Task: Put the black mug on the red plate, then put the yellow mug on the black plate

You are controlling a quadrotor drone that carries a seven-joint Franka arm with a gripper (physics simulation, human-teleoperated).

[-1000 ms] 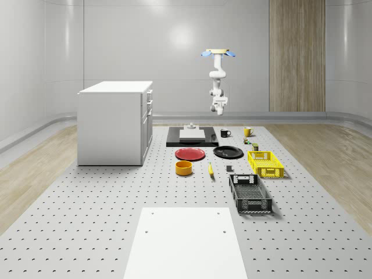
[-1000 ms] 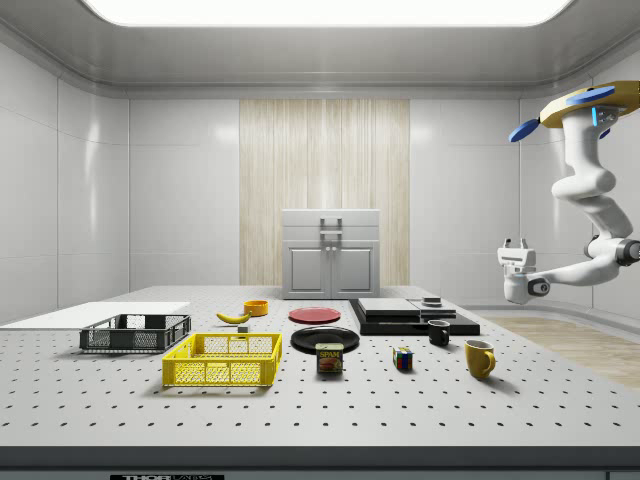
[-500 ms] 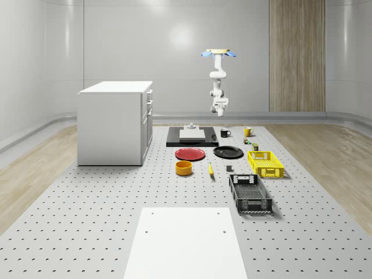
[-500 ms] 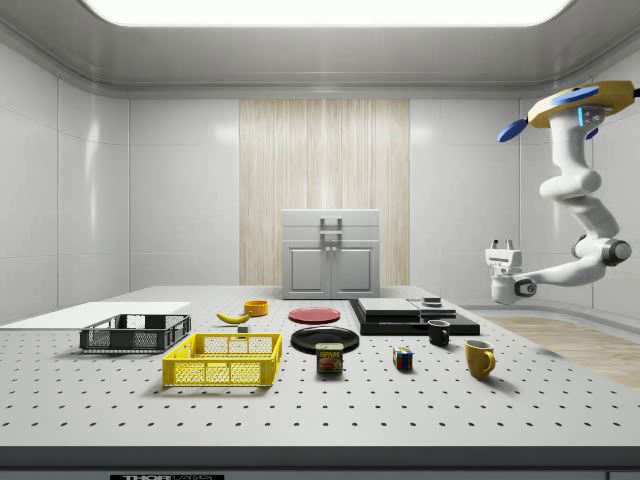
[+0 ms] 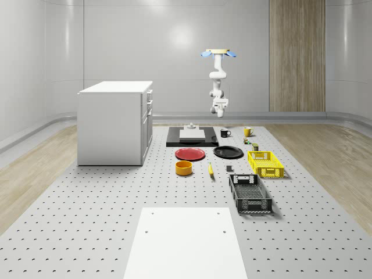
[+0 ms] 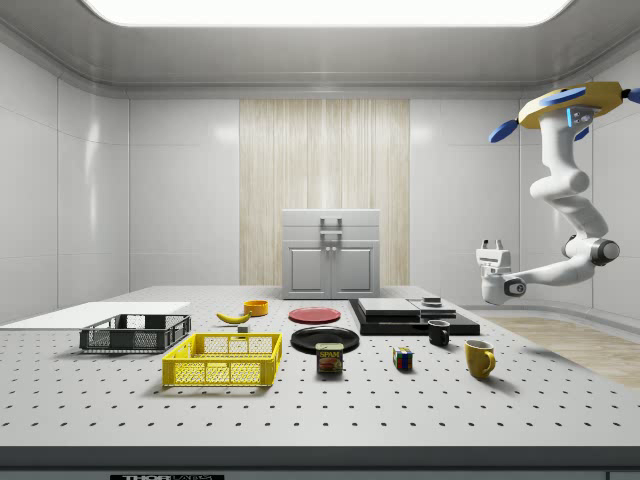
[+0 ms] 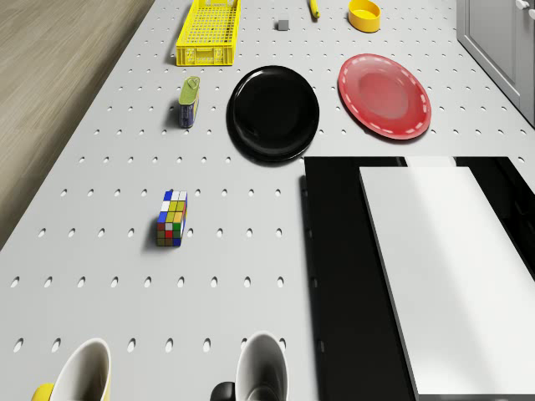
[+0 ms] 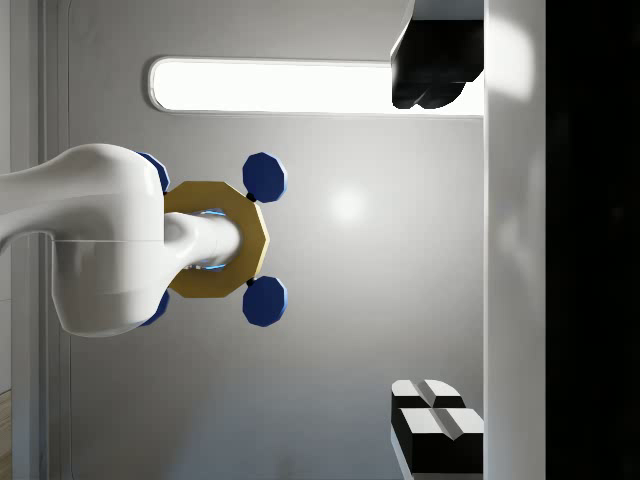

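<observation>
Above table [image 6: 300, 420]: hovering drone [image 6: 565, 104], upturned pincer [image 6: 490, 245].

Yellow crate [image 5: 265, 163]; black crate [image 5: 249, 193], banana [image 5: 210, 169], orange bowl [image 5: 183, 168], white cabinet [image 5: 115, 121]

My body [image 6: 568, 105], rendered in flight: a flat, ten-sided yellow-gold airframe ringed by round blue rotors [image 8: 265, 176], with a blue glow at its underside. From it hangs my glossy white arm [image 6: 560, 195], built of rounded, bulbous segments with grey joint caps. At its end sits my gripper [image 6: 490, 243], a white block; my fingers [image 8: 432, 72] are black, one showing pale, notched pads.
</observation>
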